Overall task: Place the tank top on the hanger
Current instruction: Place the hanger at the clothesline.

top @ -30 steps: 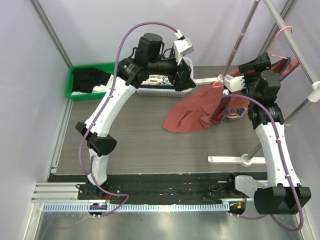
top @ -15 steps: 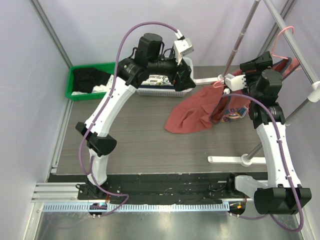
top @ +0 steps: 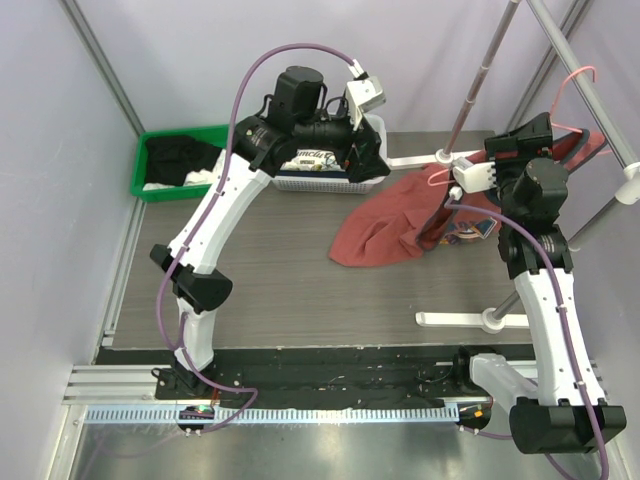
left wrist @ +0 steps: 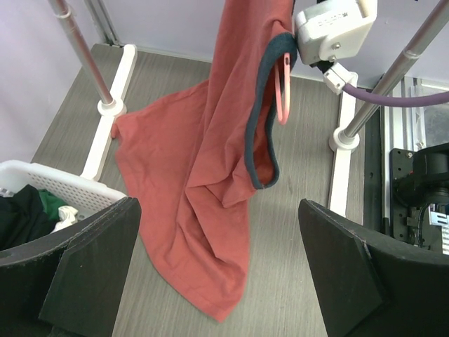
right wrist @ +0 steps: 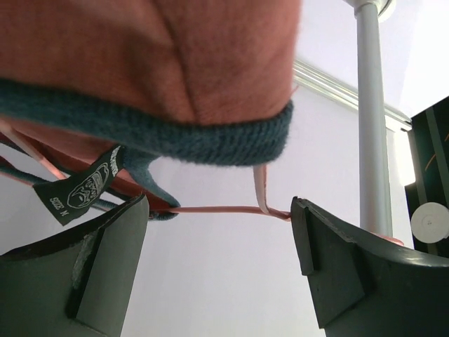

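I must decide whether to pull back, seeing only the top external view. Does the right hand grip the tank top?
Observer: No. In the right wrist view the right hand is open, nothing pinched between its fingers.
Operator: Where is the hanger?
Observer: The left wrist view shows the end of the pink hanger at a navy-trimmed opening of the tank top.
Operator: And the other arm?
Observer: The left hand is open and empty.
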Available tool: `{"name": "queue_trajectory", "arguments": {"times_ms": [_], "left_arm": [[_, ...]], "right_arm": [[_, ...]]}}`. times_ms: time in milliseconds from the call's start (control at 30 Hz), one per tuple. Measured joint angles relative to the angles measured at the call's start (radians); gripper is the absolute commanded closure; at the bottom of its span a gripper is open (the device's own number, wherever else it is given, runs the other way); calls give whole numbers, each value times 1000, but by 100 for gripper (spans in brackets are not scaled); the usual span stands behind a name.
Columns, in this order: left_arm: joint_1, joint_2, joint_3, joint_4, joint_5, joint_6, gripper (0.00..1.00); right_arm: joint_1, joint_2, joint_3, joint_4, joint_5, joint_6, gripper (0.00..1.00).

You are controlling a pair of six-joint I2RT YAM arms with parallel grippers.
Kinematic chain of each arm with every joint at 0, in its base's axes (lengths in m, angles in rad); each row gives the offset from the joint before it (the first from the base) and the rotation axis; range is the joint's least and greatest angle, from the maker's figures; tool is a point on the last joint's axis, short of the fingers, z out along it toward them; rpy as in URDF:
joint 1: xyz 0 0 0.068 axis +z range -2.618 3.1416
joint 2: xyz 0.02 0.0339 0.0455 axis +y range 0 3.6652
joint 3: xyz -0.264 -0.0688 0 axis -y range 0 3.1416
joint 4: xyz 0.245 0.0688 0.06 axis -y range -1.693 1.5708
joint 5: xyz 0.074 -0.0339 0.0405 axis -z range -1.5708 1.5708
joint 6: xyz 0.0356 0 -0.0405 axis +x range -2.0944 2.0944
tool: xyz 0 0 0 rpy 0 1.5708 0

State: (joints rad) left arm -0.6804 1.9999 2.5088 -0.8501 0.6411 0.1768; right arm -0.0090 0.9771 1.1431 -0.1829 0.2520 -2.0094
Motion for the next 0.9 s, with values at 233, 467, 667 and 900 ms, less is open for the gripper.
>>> {"name": "queue_trajectory", "arguments": {"times_ms": [233, 467, 667, 900], "left_arm": [[1, 0, -3, -1, 1, 12, 0], [1, -2, -6, -2, 4, 14, 0], [2, -12, -24, 6, 10, -1, 0], [-2, -13, -61, 70, 17, -50, 0]], "right_arm": [[9, -15, -8, -42, 47, -1, 10], [14, -19, -5, -77, 135, -3, 10], [14, -7, -2, -71, 174, -2, 10], [14, 46, 29, -56, 184, 20, 9]]}}
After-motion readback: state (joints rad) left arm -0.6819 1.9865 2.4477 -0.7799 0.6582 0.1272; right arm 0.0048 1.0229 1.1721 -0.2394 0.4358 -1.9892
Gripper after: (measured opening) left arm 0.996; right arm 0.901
